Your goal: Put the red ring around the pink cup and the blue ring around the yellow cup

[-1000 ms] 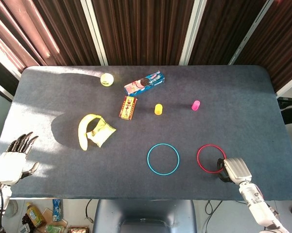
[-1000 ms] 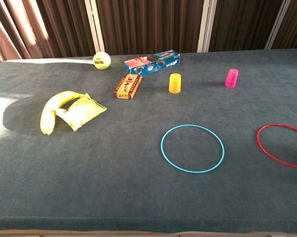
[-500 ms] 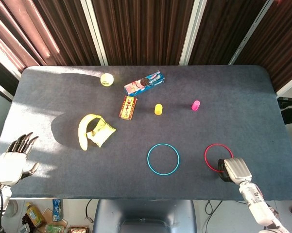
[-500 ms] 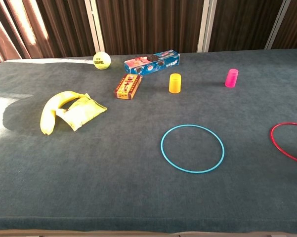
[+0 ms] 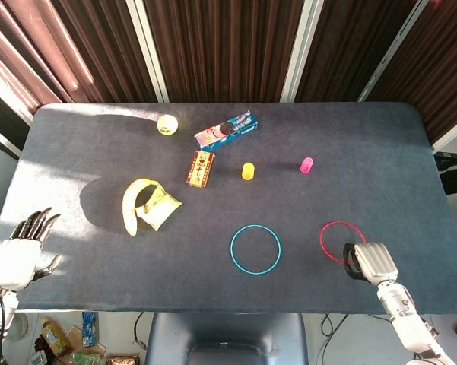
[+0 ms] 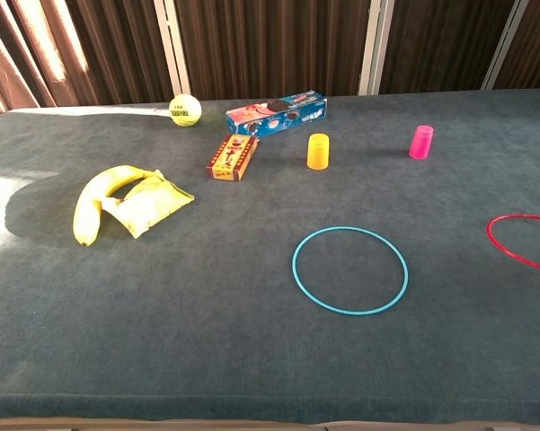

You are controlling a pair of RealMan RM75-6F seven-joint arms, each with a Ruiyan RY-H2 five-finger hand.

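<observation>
The red ring (image 5: pixel 321 242) is at the front right of the table (image 5: pixel 410 182); my right hand (image 5: pixel 372 261) grips its near right rim with curled fingers. In the chest view only the left part of the red ring (image 6: pixel 489 234) shows at the right edge, and the hand is out of frame. The blue ring (image 5: pixel 231 249) (image 6: pixel 294 267) lies flat at the front middle. Behind it stands the yellow cup (image 5: pixel 248 170) (image 6: pixel 318 151), with the pink cup (image 5: pixel 306 164) (image 6: pixel 421 142) to its right. My left hand (image 5: pixel 19 255) hovers at the front left edge, fingers spread and holding nothing.
A banana (image 5: pixel 129 204) and a yellow snack bag (image 5: pixel 158 207) lie at the left. A small red box (image 5: pixel 201 168), a cookie box (image 5: pixel 226 130) and a yellow-green ball (image 5: pixel 167 124) sit towards the back, left of the yellow cup.
The red ring has shifted to the right along with my right hand, and in the chest view it looks flatter and higher. The left hand has not moved.
</observation>
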